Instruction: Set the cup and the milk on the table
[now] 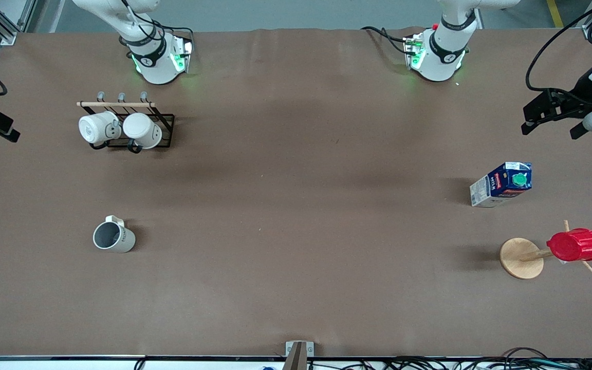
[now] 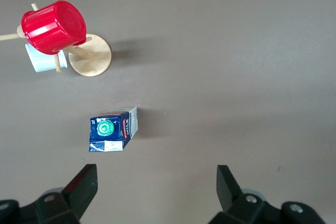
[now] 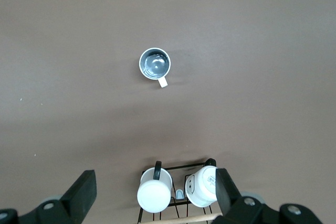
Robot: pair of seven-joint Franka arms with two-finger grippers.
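From the front view, I judged the task nearly finished: the cup (image 1: 113, 237) stood upright on the desk (image 1: 296, 216), toward my right arm's end and nearer to the camera than the mug rack (image 1: 126, 123). The milk (image 1: 501, 185) stood on the desk too, toward my left arm's end and farther from the camera than the red cup (image 1: 575, 245) on its wooden stand. My left gripper (image 1: 553, 115) hung above the desk's edge, apart from the milk, holding nothing. My right gripper was partly visible there.

In the left wrist view, my left gripper (image 2: 156, 184) had its jaws spread wide and empty, with the milk (image 2: 113, 130) below them, well apart.

In the right wrist view, my right gripper (image 3: 156, 188) was also released and empty. The cup (image 3: 155, 63) stood well apart from it.
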